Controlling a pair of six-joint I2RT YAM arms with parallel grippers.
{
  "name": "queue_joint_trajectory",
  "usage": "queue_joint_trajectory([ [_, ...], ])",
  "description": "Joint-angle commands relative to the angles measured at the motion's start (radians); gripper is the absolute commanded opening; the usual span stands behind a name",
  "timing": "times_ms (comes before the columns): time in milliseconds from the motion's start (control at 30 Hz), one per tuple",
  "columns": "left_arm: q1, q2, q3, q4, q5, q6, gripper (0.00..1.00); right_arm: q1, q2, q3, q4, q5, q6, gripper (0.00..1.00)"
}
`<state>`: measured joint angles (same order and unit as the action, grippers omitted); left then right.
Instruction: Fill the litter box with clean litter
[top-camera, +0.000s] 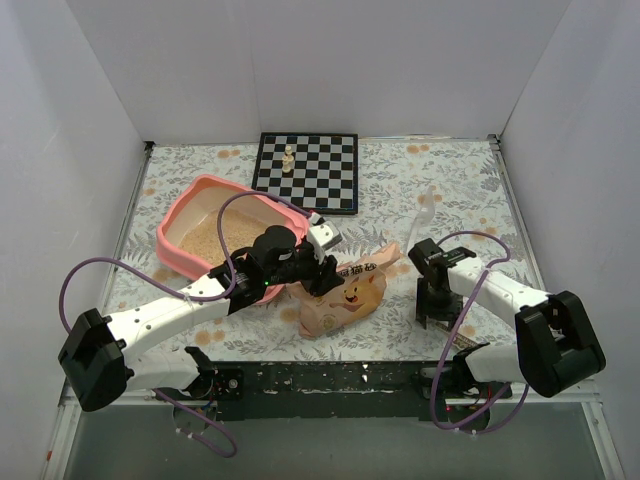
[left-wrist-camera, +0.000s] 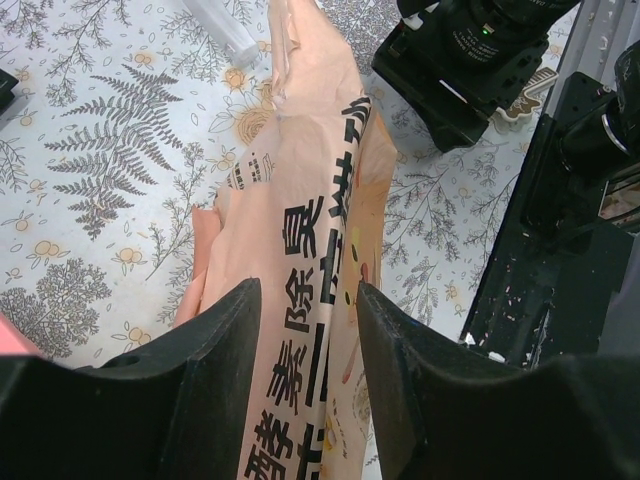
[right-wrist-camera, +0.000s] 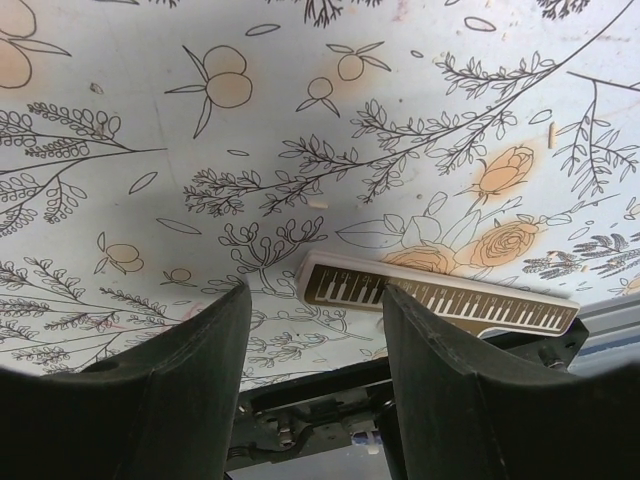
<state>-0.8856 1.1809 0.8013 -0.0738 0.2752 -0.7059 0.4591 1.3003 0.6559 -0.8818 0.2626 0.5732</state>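
While the left end effector (left-wrist-camera: 305, 300) is open at the peach-pink litter bag (left-wrist-camera: 300, 230), its two black fingers (left-wrist-camera: 215, 340) apart and not gripping the creased plastic, the right end effector (right-wrist-camera: 315, 300) is held open with nothing between its fingers. In the top view the left end effector (top-camera: 325, 268) is seen at the bag's upper part, just right of the litter box (top-camera: 172, 228). The right end effector (top-camera: 432, 318) is pointed down at the floral-print tabletop (top-camera: 480, 200), well apart from the bag. A small strip printed like piano keys (right-wrist-camera: 440, 300) is seen lying flat just beyond its fingers.

The bag is printed with black Chinese characters and, in the top view, a yellow cartoon figure. It is crumpled, and whether anything is inside cannot be told.

The litter box is a salmon-pink, rounded-rectangular tray with a raised rim, set on the left half of the tabletop. The clean litter (top-camera: 215, 238), a tan, grainy layer, is spread over its floor.

A clear plastic scoop (top-camera: 425, 212) is laid on the tabletop right of the bag. Behind the box, a black-and-white chessboard (top-camera: 320, 175) is placed with one pale chess piece (top-camera: 289, 158) upright on it.
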Motion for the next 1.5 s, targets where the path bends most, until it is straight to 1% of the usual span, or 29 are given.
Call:
queue_joint_trajectory([
  [0,0.005,-0.043,0.016,0.02,-0.017,-0.001,0.44,-0.004,0.014,-0.038,0.04,0.003,0.039,0.6],
  [33,0.005,-0.044,0.016,0.02,-0.021,-0.001,0.44,-0.004,0.011,-0.038,0.04,0.007,0.045,0.58],
  [67,0.005,-0.046,0.016,0.019,-0.019,-0.001,0.45,-0.004,0.005,-0.042,0.043,0.007,0.048,0.52],
  [133,0.005,-0.049,0.016,0.019,-0.022,-0.003,0.45,-0.005,0.004,-0.042,0.044,0.01,0.045,0.4],
  [267,0.005,-0.053,0.016,0.019,-0.025,-0.001,0.45,-0.005,0.02,-0.036,0.043,0.003,0.054,0.1],
  [333,0.005,-0.056,0.016,0.019,-0.028,-0.003,0.46,-0.004,0.027,-0.036,0.061,-0.008,0.057,0.01],
  [533,0.005,-0.066,0.013,0.016,-0.039,-0.003,0.46,-0.005,0.062,0.0,0.101,0.023,0.067,0.01],
  [733,0.004,-0.073,0.013,0.014,-0.05,-0.001,0.47,-0.04,0.138,0.119,0.096,0.099,0.051,0.01],
  [967,0.007,-0.083,0.012,0.016,-0.064,0.0,0.47,-0.138,0.221,0.227,0.156,0.09,-0.001,0.01],
  [1133,0.005,-0.083,0.009,0.014,-0.079,0.002,0.47,-0.157,0.272,0.37,0.139,0.102,-0.032,0.01],
  [1233,0.005,-0.081,0.007,0.012,-0.088,0.006,0.47,-0.161,0.3,0.421,0.118,0.107,-0.068,0.01],
  [1333,0.005,-0.079,0.007,0.016,-0.091,0.006,0.47,-0.163,0.294,0.441,0.107,0.112,-0.09,0.01],
  [1467,0.007,-0.082,0.006,0.017,-0.085,0.008,0.47,-0.166,0.222,0.439,0.106,0.122,-0.118,0.01],
])
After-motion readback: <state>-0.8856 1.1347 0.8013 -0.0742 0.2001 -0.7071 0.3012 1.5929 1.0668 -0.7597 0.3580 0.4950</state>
